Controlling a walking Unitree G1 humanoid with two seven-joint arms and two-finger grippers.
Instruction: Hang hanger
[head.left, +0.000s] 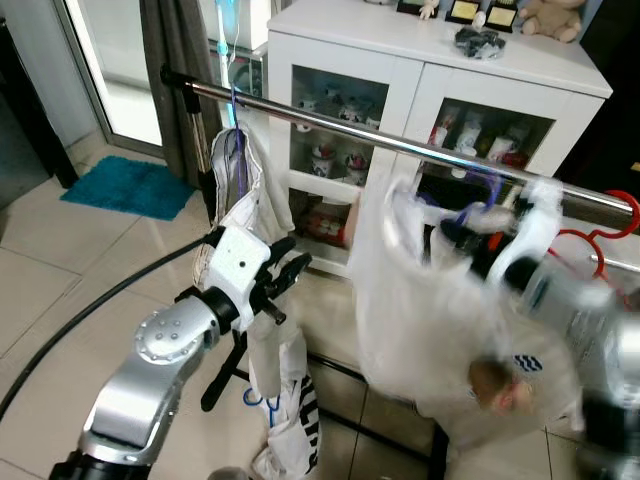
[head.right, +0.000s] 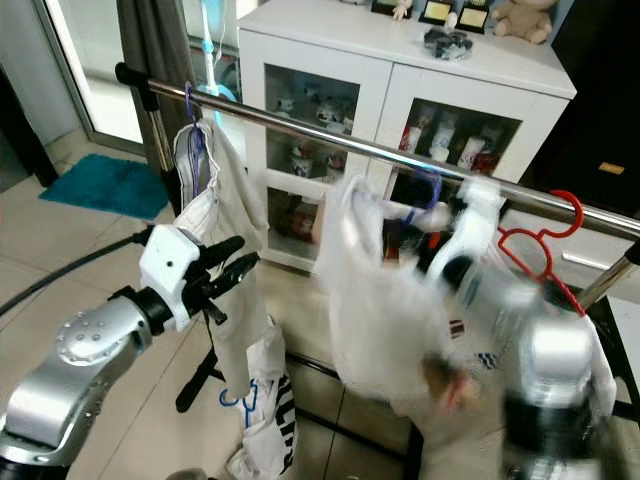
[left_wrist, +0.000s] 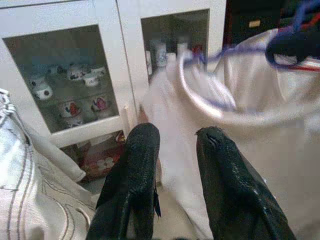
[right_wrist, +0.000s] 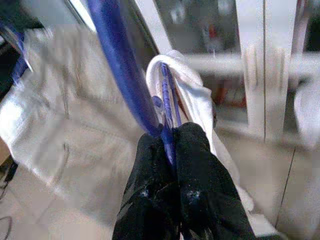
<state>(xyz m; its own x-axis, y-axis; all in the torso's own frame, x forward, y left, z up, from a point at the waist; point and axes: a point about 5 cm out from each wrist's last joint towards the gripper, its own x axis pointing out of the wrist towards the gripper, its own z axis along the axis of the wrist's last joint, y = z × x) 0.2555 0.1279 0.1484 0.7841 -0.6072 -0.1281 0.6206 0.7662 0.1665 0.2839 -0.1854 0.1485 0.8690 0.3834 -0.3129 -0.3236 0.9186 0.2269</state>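
The metal clothes rail (head.left: 400, 145) runs across in front of the white cabinet (head.left: 330, 70), above and just beyond the right end effector (head.right: 455, 265). A pale garment (head.left: 245, 200) already hangs near the rail's far left end, close beside the left end effector (head.left: 285, 272), and a red hanger (head.right: 545, 245) hooks on just to the right of the working arm.

The white garment (head.right: 385, 320) on the purple hanger (right_wrist: 167, 107) hangs below and to the left of the right end effector, blurred with motion. It looks light and soft, so it should swing and drag the hanger askew. The hanger itself seems thin, stiff plastic, slippery in a narrow pinch. The sound place to hold is the neck just under the hook, where the weight hangs straight down.

In the right wrist view the right end effector is clenched on that purple hanger, fingers (right_wrist: 195, 165) pressed together around its thin bar, white cloth draped just past them. The right arm is raised, forearm angled up toward the rail, the hook near the rail but not clearly over it.

The left arm is bent, forearm lifted, its end effector released with fingers (left_wrist: 135, 170) apart, pointing toward the cabinet and holding nothing.
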